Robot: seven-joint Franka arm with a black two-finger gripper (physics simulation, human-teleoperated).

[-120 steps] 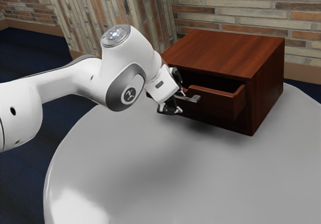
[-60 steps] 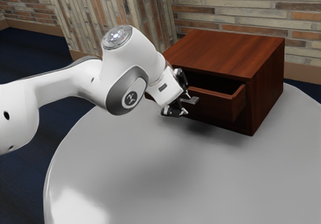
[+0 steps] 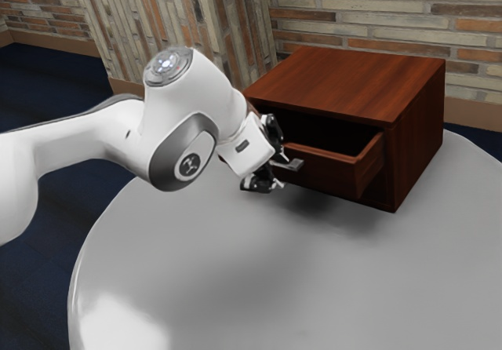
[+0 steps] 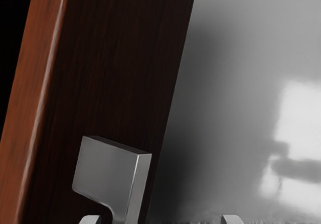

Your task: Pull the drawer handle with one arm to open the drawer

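The drawer (image 3: 333, 168) seemed free-sliding; its stiff metal handle (image 3: 293, 164) wanted hooking behind the bar, where the gripper (image 3: 270, 176) stood unclenched.

Lost near end of handle (image 3: 296, 164) behind pincer (image 3: 267, 183) in exterior view. Cannot make out drawer (image 3: 333, 169) inside: too dark. Noted bench (image 3: 274, 287) cut by exterior view's lower and right edges.

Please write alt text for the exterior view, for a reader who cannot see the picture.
A white robot arm reaches from the exterior view's left to a dark wooden cabinet on a round grey table. Its black hand is at the metal handle of the drawer, which is partly open. A brick wall stands behind.
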